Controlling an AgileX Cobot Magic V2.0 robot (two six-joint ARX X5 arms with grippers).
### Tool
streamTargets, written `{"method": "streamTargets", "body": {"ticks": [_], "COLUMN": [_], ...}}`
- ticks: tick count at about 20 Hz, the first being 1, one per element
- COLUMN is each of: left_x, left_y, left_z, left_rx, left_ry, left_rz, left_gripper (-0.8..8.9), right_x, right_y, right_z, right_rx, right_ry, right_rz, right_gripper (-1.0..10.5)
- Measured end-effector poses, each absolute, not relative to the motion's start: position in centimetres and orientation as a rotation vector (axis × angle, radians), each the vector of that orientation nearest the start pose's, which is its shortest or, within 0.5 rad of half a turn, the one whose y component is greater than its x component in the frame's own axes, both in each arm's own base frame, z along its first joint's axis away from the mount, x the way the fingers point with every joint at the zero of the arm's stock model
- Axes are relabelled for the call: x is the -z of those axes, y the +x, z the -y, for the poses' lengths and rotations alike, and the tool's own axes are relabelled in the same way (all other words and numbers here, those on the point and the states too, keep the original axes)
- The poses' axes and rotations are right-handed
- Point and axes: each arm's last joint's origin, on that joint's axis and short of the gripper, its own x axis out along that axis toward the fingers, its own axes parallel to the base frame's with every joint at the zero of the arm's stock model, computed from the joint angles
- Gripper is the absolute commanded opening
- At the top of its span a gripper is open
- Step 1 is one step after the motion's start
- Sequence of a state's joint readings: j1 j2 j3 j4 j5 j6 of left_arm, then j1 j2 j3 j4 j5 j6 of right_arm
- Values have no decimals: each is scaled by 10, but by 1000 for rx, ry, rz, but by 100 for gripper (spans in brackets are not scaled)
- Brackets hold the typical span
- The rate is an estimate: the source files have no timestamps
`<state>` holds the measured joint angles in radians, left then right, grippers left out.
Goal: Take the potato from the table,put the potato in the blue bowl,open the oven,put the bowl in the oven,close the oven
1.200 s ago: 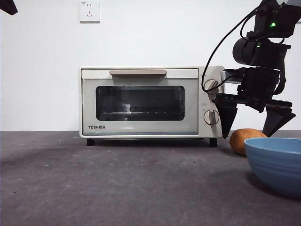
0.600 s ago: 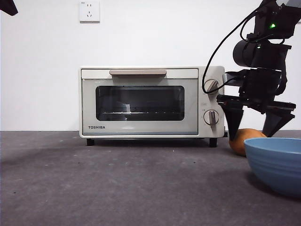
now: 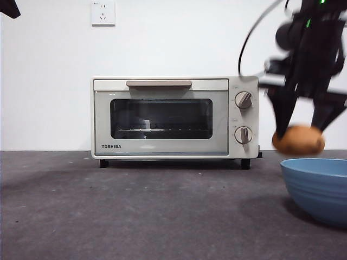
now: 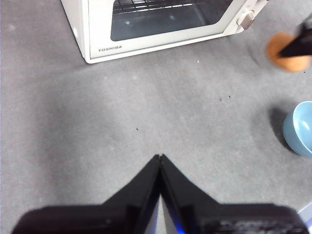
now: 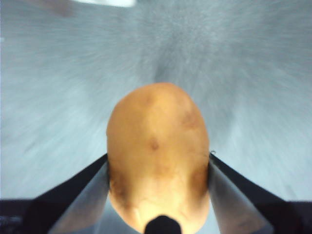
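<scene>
- The right claw [image 3: 301,130] comes down from the top right of the front view, blurred, and pinches the potato [image 3: 299,140] between its two black jaws.
- Seen from that arm's own camera, the potato [image 5: 158,156] fills the gap between the jaws, one jaw pressed on each of its sides, with grey cloth streaked and blurred behind it.
- The potato hangs clear of the table [image 3: 135,206]; in the front view it sits just above the far rim of the blue bowl [image 3: 317,187] and a little to the left of the bowl's middle, not touching it.
- From the left arm's camera the potato [image 4: 287,46] shows as an orange blur with a dark jaw across it, apart from the bowl [image 4: 300,129], which stands on the cloth with its shadow beside it.
- The bowl looks empty in that view, though only part of it shows at the picture's edge.
- The oven [image 3: 174,116] stands at the back of the table against the white wall, door shut, bar handle across the top, two grey knobs on its right side, a wire rack dimly visible through the dark glass.
- The potato is off to the right of the oven, near the lower knob as the front view lines them up.
- The left claw [image 4: 160,163] hangs over bare cloth in front of the oven, its jaws pressed together to a point, holding nothing.
- A wall socket [image 3: 103,13] sits high on the wall above the oven.
</scene>
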<state>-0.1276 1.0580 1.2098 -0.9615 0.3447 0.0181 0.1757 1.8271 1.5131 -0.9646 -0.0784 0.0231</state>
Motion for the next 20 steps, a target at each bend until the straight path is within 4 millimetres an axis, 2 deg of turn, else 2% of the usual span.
{"method": "streamTargets", "body": {"ticks": [2, 4, 8, 12, 15, 17, 20], "left_x": [-361, -361, -361, -361, -361, -361, -360], "left_y": [186, 186, 186, 186, 186, 186, 185], "left_z": [34, 34, 34, 34, 34, 34, 34], "left_rx": [453, 453, 453, 453, 453, 453, 452], "left_ry": [-72, -72, -72, -72, -72, -72, -73], "left_rz": [-811, -811, -811, -812, -812, -812, -822], "left_gripper": [-6, -6, -5, -5, -6, -6, -6], "right_x": [-280, -304, -326, -339, -333, -313, -274], "right_y": [336, 311, 274, 253, 228, 215, 203], "right_z": [-62, -57, -54, -73, -89, -96, -101], "right_rx": [-198, -193, -206, -281, -311, -301, -295], "right_ry": [-32, -29, -28, -80, -131, -162, -142], "right_rz": [-1274, -1302, -1384, -1338, -1351, -1376, -1362], "right_gripper": [-1, -1, -2, -1, -1, -1, -1]}}
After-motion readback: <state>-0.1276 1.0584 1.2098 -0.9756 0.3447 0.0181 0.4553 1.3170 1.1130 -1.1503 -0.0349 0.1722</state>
